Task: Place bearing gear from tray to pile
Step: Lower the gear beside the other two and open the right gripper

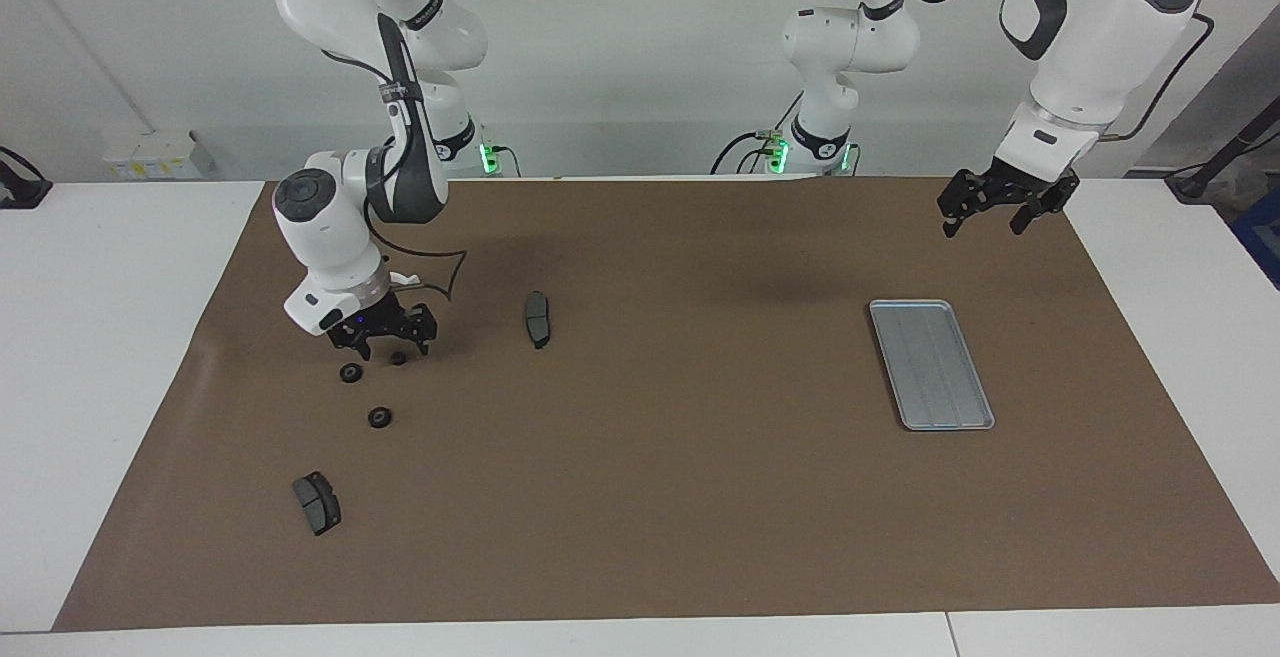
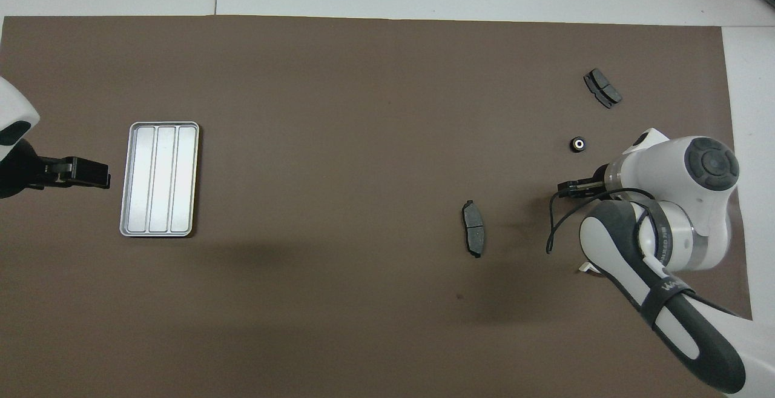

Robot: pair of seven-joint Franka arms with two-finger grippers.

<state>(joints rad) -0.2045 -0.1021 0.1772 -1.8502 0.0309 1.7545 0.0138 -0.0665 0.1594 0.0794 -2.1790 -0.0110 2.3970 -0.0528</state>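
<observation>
The silver tray (image 1: 930,364) lies empty on the brown mat toward the left arm's end; it also shows in the overhead view (image 2: 158,179). The pile is three small black gears toward the right arm's end: one (image 1: 398,358), one (image 1: 351,373) and one (image 1: 380,417) farther from the robots. My right gripper (image 1: 392,342) is low over the pile, open, with the first gear on the mat between its fingers. In the overhead view only the farthest gear (image 2: 578,143) shows; the right arm (image 2: 666,204) hides the others. My left gripper (image 1: 985,209) is open and empty in the air beside the tray.
One dark grey brake pad (image 1: 538,319) lies near the middle of the mat. Another brake pad (image 1: 317,502) lies farther from the robots than the pile. White table surrounds the mat (image 1: 650,497).
</observation>
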